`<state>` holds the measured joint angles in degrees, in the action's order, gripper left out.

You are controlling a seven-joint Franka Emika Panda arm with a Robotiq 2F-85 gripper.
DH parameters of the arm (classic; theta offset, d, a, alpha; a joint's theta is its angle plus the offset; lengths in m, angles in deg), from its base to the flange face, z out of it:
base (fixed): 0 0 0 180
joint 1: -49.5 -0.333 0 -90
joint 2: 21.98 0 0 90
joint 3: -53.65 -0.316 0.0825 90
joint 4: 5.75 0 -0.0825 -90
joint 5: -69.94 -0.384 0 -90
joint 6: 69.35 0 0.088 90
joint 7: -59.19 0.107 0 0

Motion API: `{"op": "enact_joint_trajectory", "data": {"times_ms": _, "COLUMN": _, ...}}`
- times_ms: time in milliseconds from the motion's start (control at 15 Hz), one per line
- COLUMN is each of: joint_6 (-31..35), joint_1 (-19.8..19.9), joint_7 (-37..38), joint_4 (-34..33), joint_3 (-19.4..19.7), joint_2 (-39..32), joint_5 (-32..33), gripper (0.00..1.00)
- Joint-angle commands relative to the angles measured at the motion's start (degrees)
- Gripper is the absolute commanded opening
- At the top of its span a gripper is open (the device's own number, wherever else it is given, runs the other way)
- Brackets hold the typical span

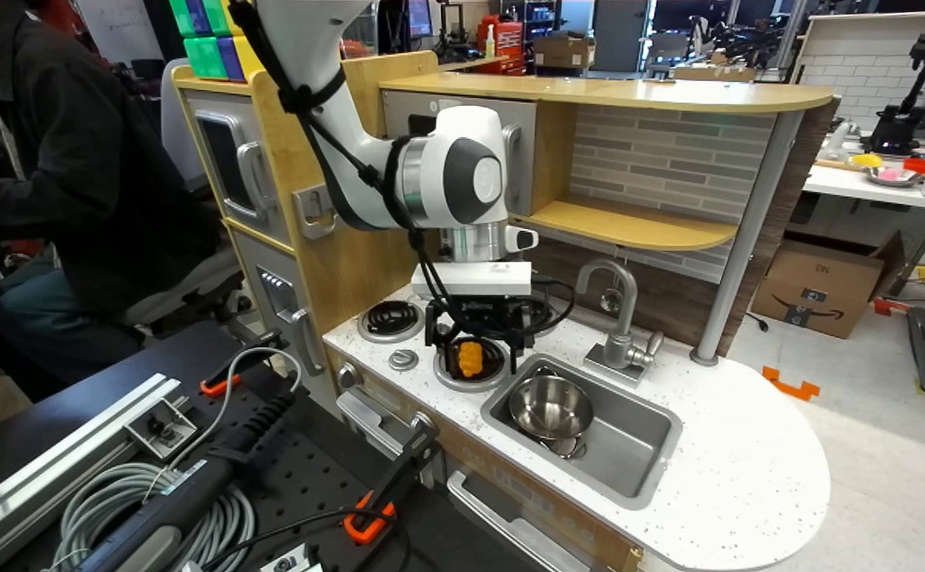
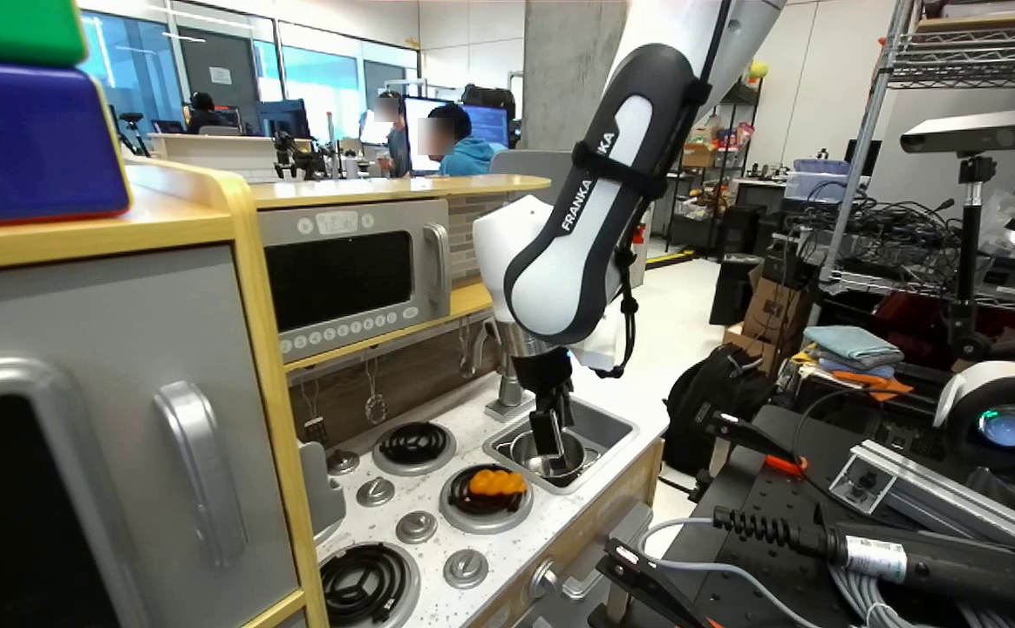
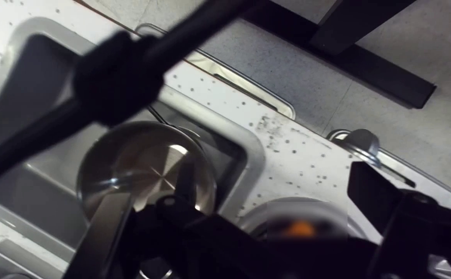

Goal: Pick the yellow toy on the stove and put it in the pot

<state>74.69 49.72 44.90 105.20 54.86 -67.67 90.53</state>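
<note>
The yellow toy (image 1: 470,359) lies on a front burner of the stove (image 1: 462,384), the burner nearest the sink. In an exterior view the toy (image 2: 497,482) shows as a lumpy orange piece lying flat. The silver pot (image 1: 551,405) stands in the sink; it also shows in the wrist view (image 3: 144,162). My gripper (image 1: 477,356) points down, open and empty, above the counter near that burner and the pot. In the wrist view (image 3: 237,186) one finger is over the pot and the other beyond the burner. The toy (image 3: 302,229) is blurred there and partly hidden by the gripper.
The steel sink (image 1: 653,469) has a grey faucet (image 1: 621,310) behind it. A wooden shelf (image 1: 629,222) and a toy microwave (image 2: 342,279) overhang the counter's back. A tall cabinet (image 2: 124,436) stands beside the stove. A black table (image 1: 311,469) with cables and clamps is in front.
</note>
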Motion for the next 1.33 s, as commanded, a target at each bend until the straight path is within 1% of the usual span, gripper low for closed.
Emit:
{"op": "enact_joint_trajectory", "data": {"times_ms": 0, "joint_6": 0.7, "joint_1": -2.48, "joint_7": -1.04, "joint_4": 0.31, "joint_3": -1.68, "joint_2": -0.14, "joint_5": 0.44, "gripper": 1.0}}
{"op": "enact_joint_trajectory", "data": {"times_ms": 133, "joint_6": 3.41, "joint_1": -4.47, "joint_7": 1.04, "joint_4": 0.7, "joint_3": -1.05, "joint_2": -0.42, "joint_5": 1.19, "gripper": 1.0}}
{"op": "enact_joint_trajectory", "data": {"times_ms": 333, "joint_6": 7.5, "joint_1": -7.61, "joint_7": 4.71, "joint_4": 0.58, "joint_3": 1.27, "joint_2": -1.47, "joint_5": 2.47, "gripper": 1.0}}
{"op": "enact_joint_trajectory", "data": {"times_ms": 467, "joint_6": 7.56, "joint_1": -9.2, "joint_7": 6.01, "joint_4": -0.15, "joint_3": 2.46, "joint_2": -2.22, "joint_5": 2.58, "gripper": 1.0}}
{"op": "enact_joint_trajectory", "data": {"times_ms": 533, "joint_6": 5.72, "joint_1": -7.37, "joint_7": 3.65, "joint_4": 0.55, "joint_3": 0.61, "joint_2": -0.94, "joint_5": 0.73, "gripper": 1.0}}
{"op": "enact_joint_trajectory", "data": {"times_ms": 667, "joint_6": 5.79, "joint_1": -8.14, "joint_7": 4.31, "joint_4": 0.37, "joint_3": 1.25, "joint_2": -1.44, "joint_5": 0.88, "gripper": 1.0}}
{"op": "enact_joint_trajectory", "data": {"times_ms": 867, "joint_6": 5.8, "joint_1": -8.25, "joint_7": 4.43, "joint_4": 0.26, "joint_3": 1.37, "joint_2": -1.52, "joint_5": 0.91, "gripper": 1.0}}
{"op": "enact_joint_trajectory", "data": {"times_ms": 933, "joint_6": 6.52, "joint_1": -8.63, "joint_7": 5.32, "joint_4": -0.35, "joint_3": 1.57, "joint_2": -2.18, "joint_5": 0.85, "gripper": 1.0}}
{"op": "enact_joint_trajectory", "data": {"times_ms": 1267, "joint_6": 11.28, "joint_1": -13.11, "joint_7": 12.14, "joint_4": -4.13, "joint_3": 4.0, "joint_2": -7.58, "joint_5": 1.93, "gripper": 1.0}}
